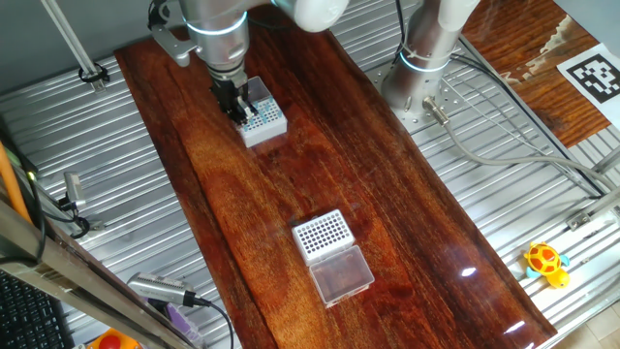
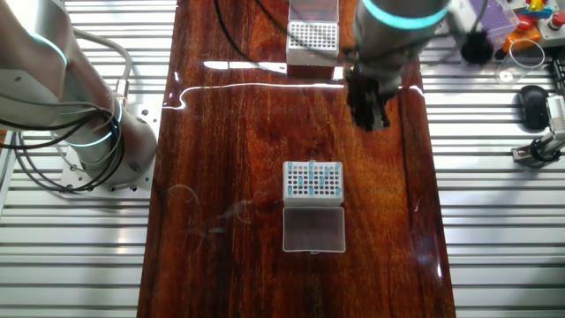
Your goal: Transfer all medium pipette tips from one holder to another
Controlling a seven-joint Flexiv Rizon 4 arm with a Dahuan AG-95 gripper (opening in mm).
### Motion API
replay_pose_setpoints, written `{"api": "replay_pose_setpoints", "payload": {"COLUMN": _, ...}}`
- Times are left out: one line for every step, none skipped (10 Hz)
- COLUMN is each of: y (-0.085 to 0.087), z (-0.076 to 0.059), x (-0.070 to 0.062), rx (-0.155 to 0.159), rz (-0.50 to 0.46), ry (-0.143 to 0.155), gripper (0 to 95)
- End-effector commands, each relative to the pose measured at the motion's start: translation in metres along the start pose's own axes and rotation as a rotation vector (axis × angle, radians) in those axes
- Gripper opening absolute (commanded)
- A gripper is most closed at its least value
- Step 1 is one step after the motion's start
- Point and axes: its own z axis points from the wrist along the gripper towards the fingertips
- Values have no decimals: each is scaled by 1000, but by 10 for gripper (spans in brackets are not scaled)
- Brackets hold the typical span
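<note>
A small white holder [image 1: 263, 120] [image 2: 312, 179] has teal-blue medium pipette tips [image 2: 311, 181] in many of its holes, and its clear lid [image 2: 313, 230] lies open beside it. My gripper [image 1: 235, 105] [image 2: 369, 113] hangs high over the bare board beside this holder. Its dark fingers are close together, and the gap between them is too small to read. No tip shows between them. A second holder [image 1: 323, 234] [image 2: 313, 35] stands farther along the wooden board, showing only bare dark holes, with its clear lid [image 1: 341, 273] open.
The arm's base [image 1: 417, 78] [image 2: 97, 132] is bolted to the metal table beside the wooden board [image 1: 320, 174]. A yellow toy [image 1: 545, 262], a marker tag [image 1: 591, 76], a pen-like tool [image 1: 165, 291] and a computer mouse [image 2: 532, 104] lie off the board.
</note>
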Motion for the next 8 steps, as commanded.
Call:
{"api": "replay_pose_setpoints", "payload": {"y": -10, "z": 11, "x": 1, "rx": -1, "rz": -3, "ry": 0, "gripper": 0}}
{"api": "replay_pose_setpoints", "payload": {"y": -10, "z": 12, "x": 1, "rx": 0, "rz": -1, "ry": 1, "gripper": 0}}
{"api": "replay_pose_setpoints", "payload": {"y": -10, "z": 12, "x": 1, "rx": 3, "rz": 2, "ry": 0, "gripper": 0}}
{"api": "replay_pose_setpoints", "payload": {"y": -10, "z": 11, "x": 2, "rx": 3, "rz": -1, "ry": 1, "gripper": 0}}
{"api": "replay_pose_setpoints", "payload": {"y": -10, "z": 11, "x": 2, "rx": -1, "rz": -5, "ry": -1, "gripper": 0}}
{"api": "replay_pose_setpoints", "payload": {"y": -10, "z": 11, "x": 2, "rx": 0, "rz": -33, "ry": -5, "gripper": 0}}
{"api": "replay_pose_setpoints", "payload": {"y": -10, "z": 11, "x": 2, "rx": 0, "rz": -46, "ry": -2, "gripper": 0}}
{"api": "replay_pose_setpoints", "payload": {"y": -10, "z": 11, "x": 2, "rx": -2, "rz": -61, "ry": -3, "gripper": 0}}
